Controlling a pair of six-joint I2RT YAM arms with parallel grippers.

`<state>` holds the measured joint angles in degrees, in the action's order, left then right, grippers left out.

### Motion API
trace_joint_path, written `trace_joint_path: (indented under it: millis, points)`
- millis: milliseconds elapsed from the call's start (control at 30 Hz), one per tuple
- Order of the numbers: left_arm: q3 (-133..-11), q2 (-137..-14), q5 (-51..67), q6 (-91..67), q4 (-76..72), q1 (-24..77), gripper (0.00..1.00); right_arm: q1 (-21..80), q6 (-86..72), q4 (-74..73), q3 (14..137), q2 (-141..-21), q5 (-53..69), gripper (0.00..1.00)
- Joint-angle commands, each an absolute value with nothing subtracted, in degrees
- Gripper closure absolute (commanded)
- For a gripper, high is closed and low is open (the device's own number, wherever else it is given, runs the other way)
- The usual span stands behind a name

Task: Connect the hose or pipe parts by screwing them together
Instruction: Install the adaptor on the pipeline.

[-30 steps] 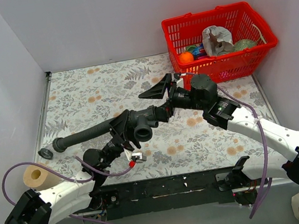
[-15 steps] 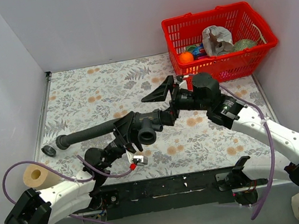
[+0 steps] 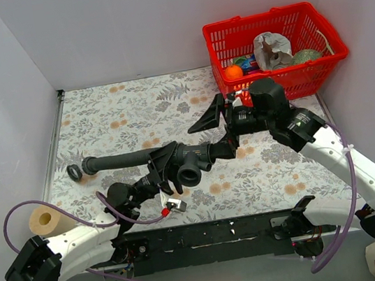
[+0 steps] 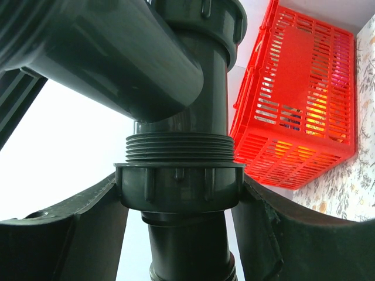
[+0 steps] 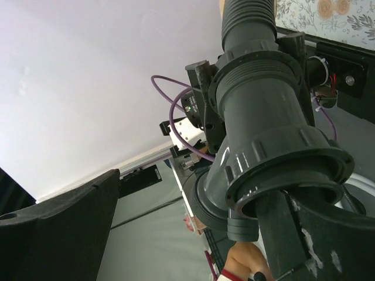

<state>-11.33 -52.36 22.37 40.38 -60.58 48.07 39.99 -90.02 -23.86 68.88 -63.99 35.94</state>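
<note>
Black hose (image 3: 120,160) shows its far end only from above.

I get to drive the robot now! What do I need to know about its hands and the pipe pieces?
Left gripper: shut on the collar nut where the hose meets the T fitting.
Right gripper: open, with its fingers wide, one tip in the mouth of the fitting's other end and the other finger clear of it, gripping nothing.
Things: the hose stretches out to the robot's left of the fitting.
Done: hose and fitting are joined and look partly screwed together.
Left: bare threads show above the nut, so it probably needs more turns. Close the right gripper on the fitting and twist.
</note>
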Motion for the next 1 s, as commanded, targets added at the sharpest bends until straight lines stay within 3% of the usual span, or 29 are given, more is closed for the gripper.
trace_joint_path:
  millis: [0, 467, 700, 867, 967]
  points:
    - [-14.6, -51.3, 24.5, 37.7, -61.9, 49.0, 1.00, 36.7, -85.6, -27.9, 75.1, -64.0, 39.5, 0.02]
    - [-20.7, -51.6, 14.4, 23.0, -58.5, 49.0, 1.00, 28.7, -69.4, -45.3, 90.8, -67.9, 51.9, 0.02]
    - [-29.6, -51.2, 6.5, 6.5, -51.7, 48.7, 1.00, 23.4, -44.7, -57.9, 107.4, -75.6, 50.5, 0.02]
    - [-32.7, -48.6, 5.7, -5.1, -46.8, 48.4, 1.00, 21.5, -26.4, -67.5, 131.8, -85.1, 46.6, 0.02]
    - [-34.0, -46.6, 8.3, -10.8, -44.5, 48.3, 1.00, 21.3, -15.5, -67.5, 133.6, -86.7, 44.9, 0.02]
